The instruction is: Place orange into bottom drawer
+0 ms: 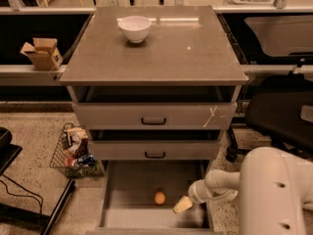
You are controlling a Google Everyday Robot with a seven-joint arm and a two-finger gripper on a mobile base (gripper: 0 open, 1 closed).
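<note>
One small round orange fruit [159,198] lies free on the flat floor of the open grey bottom drawer [128,202] — where the task wants it. The cream-coloured gripper [182,204] hangs just beside it, not touching — whether open or closed I cannot tell. I judge the placing done.

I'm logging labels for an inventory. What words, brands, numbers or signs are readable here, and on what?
No text can be read anywhere.
Packages in the basket: printing, too small to read.
Box: no legible marking.
White strip on the top drawer: no writing seen.
Bowl, orange, bottom drawer, and gripper over that drawer, right of the orange: no markings.
</note>
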